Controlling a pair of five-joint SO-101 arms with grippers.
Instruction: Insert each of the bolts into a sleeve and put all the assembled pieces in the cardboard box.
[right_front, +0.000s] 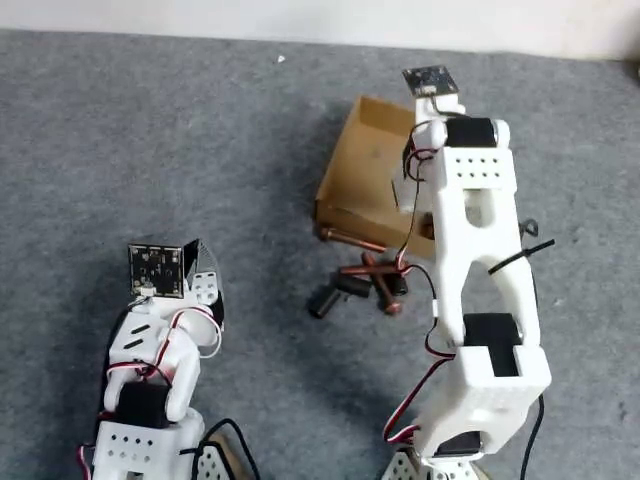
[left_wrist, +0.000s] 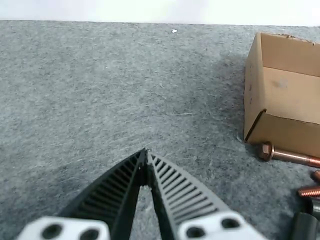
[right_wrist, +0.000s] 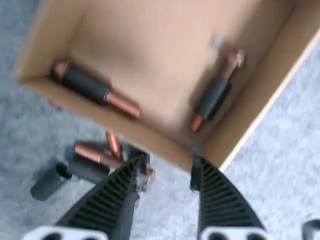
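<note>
The cardboard box (right_front: 352, 160) (right_wrist: 165, 50) stands on the grey mat and holds two bolts with black sleeves on them, one (right_wrist: 92, 90) in a corner and one (right_wrist: 214, 97) near the opposite wall. My right gripper (right_wrist: 169, 162) hangs open and empty over the box's near wall, and its arm (right_front: 470, 200) stretches across the box. Loose copper bolts (right_front: 375, 280) (right_wrist: 92, 154) and a black sleeve (right_front: 322, 300) (right_wrist: 47, 182) lie just outside the box, with a long bolt (right_front: 350, 240) (left_wrist: 287, 155) against its wall. My left gripper (left_wrist: 145, 157) (right_front: 200, 265) is shut and empty, low over bare mat well away from the box.
Grey carpet-like mat (right_front: 150, 130) covers the table with open room on the left half. A pale wall edge (right_front: 300, 20) runs along the far side. Another black sleeve (left_wrist: 302, 225) lies near the bolts.
</note>
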